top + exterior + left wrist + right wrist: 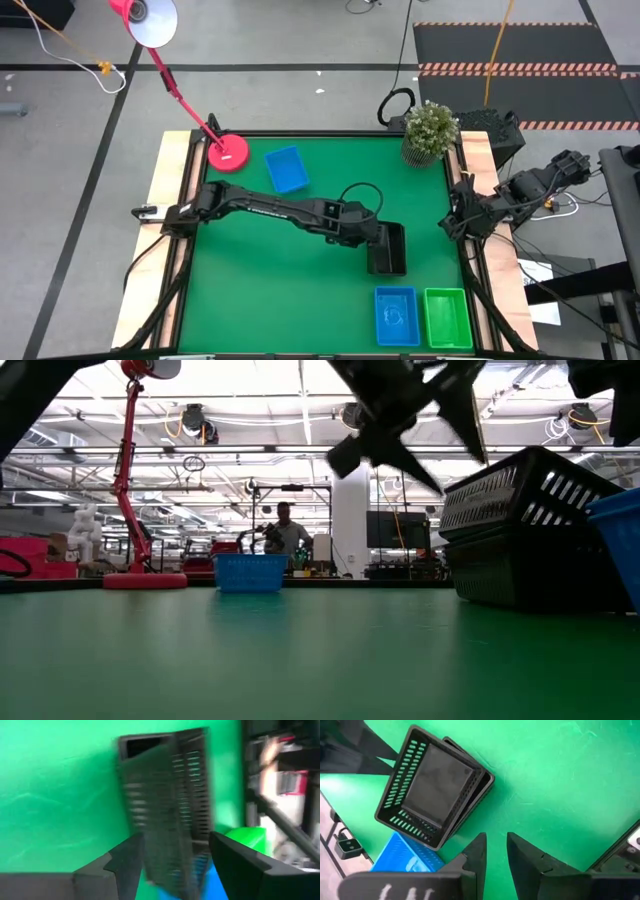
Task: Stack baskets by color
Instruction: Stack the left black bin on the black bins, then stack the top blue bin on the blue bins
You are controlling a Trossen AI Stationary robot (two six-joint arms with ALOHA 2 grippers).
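Reaching across the green surface (pixel 270 290), the left claw (pixel 378 238) sits over the black baskets (pixel 388 250), its fingers (pixel 127 865) spread wide on either side of the tilted top basket's wall; whether they touch it I cannot tell. The stack lies at four o'clock from the surface's centre. The right claw (pixel 449 222), fingers slightly apart and empty, waits at three o'clock.

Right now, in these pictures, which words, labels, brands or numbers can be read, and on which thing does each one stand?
No text can be read in any view.
Left arm: small white lettering along the dark link, too small to read.
Right gripper: pale marks on the body behind the fingers, too blurred to read.
Blue basket stack: a faint mark inside, not legible.
Black baskets: no label visible.
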